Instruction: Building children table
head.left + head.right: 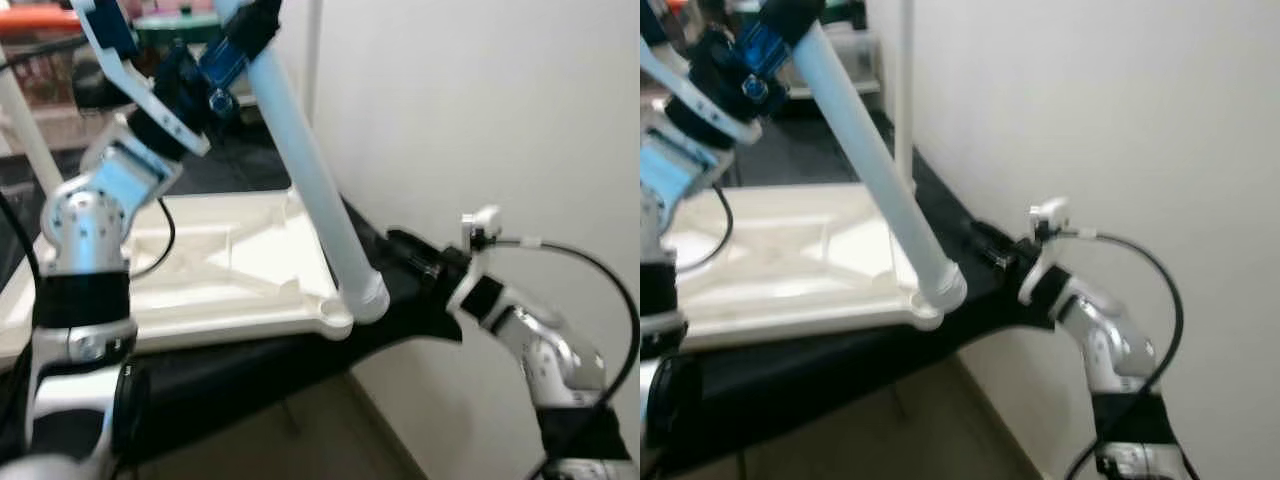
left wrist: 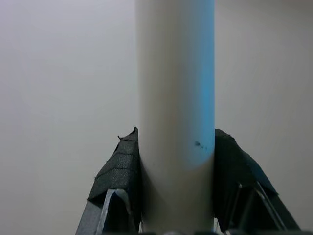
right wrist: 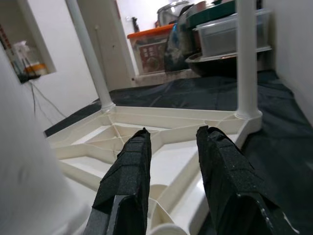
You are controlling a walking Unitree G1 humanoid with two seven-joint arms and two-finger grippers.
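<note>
Right gripper (image 3: 171,161), jaws parted and empty, sits at the tabletop (image 1: 230,270) corner. Left gripper (image 2: 176,183) clamps a tilted leg (image 1: 320,190), foot in the air near that corner socket.

Black-covered bench (image 1: 250,365) bearing the upturned white tabletop (image 1: 230,270).

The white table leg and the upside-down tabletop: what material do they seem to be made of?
The table leg, held by the left gripper, looks like smooth, slightly glossy plastic tube with a flared end. The tabletop looks like cream moulded plastic: its underside shows stiffening ribs and corner sockets. Plastic is likely, though painted metal for the leg cannot be excluded.
</note>
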